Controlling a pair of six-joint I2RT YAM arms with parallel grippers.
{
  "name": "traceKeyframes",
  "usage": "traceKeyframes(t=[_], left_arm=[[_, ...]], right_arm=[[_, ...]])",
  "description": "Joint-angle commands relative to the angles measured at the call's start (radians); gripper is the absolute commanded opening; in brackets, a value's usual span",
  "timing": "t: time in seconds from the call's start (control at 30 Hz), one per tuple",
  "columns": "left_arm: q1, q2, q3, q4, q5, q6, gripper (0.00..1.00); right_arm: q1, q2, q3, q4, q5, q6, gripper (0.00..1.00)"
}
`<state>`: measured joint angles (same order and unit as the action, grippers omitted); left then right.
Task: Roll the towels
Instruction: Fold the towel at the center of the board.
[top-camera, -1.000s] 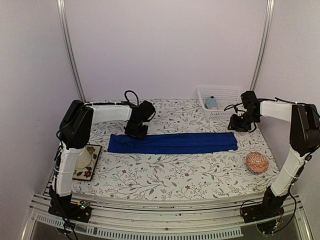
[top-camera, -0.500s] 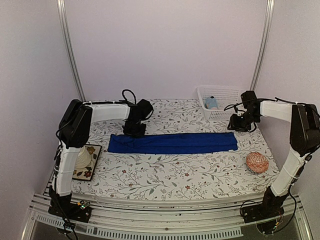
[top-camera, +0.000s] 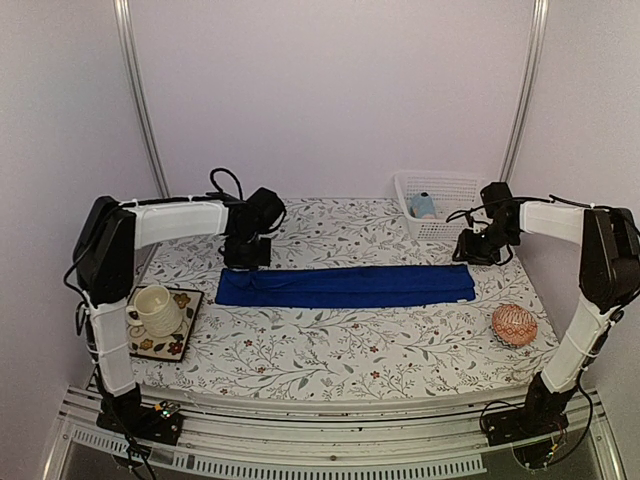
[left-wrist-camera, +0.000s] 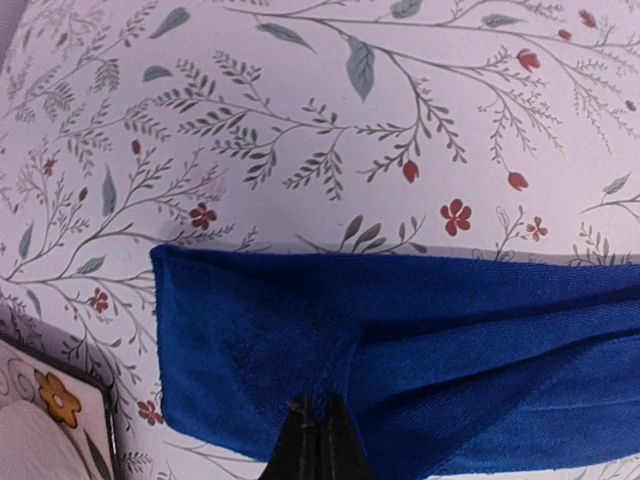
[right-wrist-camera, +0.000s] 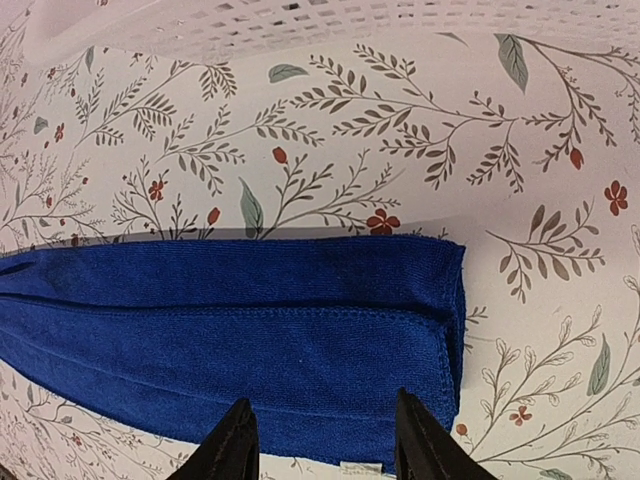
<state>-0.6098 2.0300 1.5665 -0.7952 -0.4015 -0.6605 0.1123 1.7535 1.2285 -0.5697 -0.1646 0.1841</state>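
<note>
Floral tabletop (top-camera: 330, 345), towel (top-camera: 345, 286); ball (top-camera: 514, 325) overhead only

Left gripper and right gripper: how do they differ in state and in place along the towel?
The left gripper is shut, holding nothing, over the royal-blue towel near its left end; the right gripper is open, holding nothing, over the right end. Both face the same towel.
</note>
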Motion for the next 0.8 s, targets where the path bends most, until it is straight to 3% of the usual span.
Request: traceKeyframes(t=[0.0, 0.5, 0.7, 0.77], left_arm=[[0.013, -0.136, -0.125, 0.027, -0.014, -0.116, 0.0], [0.018, -0.206, -0.313, 0.002, 0.011, -0.226, 0.01], [0.031, -0.226, -0.358, 0.012, 0.016, -0.243, 0.06], [0.041, -0.234, -0.368, 0.021, 0.02, -0.24, 0.17]], right_arm=[[0.01, -0.023, -0.012, -0.025, -0.017, 0.009, 0.47], [0.009, 0.098, 0.071, -0.077, 0.077, 0.073, 0.48], [-0.01, 0.135, 0.095, -0.072, 0.13, 0.073, 0.49], [-0.016, 0.14, 0.096, -0.068, 0.139, 0.07, 0.49]])
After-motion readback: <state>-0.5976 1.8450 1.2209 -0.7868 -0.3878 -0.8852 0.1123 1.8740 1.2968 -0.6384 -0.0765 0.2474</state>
